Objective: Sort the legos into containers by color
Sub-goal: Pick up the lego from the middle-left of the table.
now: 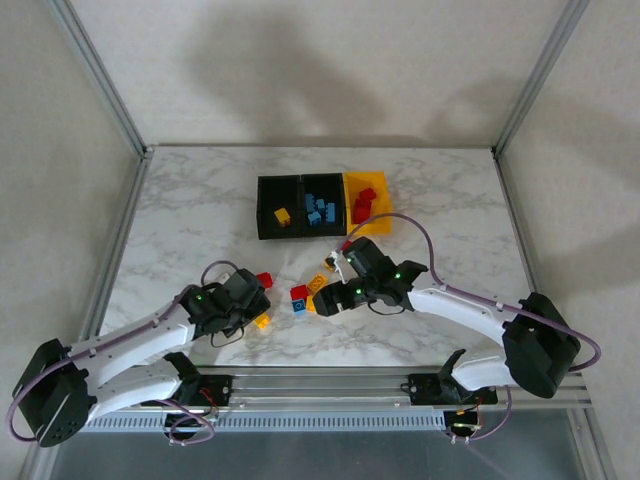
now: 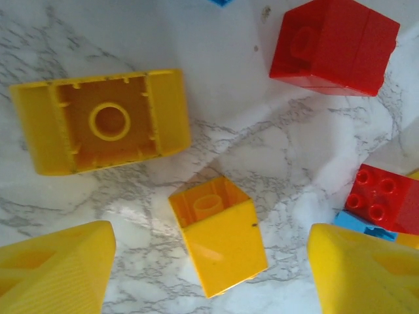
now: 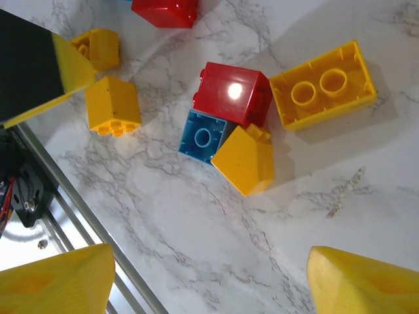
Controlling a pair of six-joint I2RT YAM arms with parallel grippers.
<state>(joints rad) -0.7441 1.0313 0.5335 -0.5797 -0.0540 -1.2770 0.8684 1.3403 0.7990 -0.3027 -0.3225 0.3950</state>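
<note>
1. Desk: marbled top; everything is carried on it.
2. Bins, far centre: sorted legos are held inside, yellow left, blue mid, red right.
3. L gripper: spread wide; small yellow lego is seen btwn fingers, untouched.
4. R gripper: spread wide, nothing held; loose legos are clustered just beyond.

We see one blue lego partly hidden by the red studded lego, itself clipped at the edge.

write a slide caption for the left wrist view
Left gripper open over a small yellow lego on its side, with an upturned larger yellow lego and a red lego nearby.
</note>
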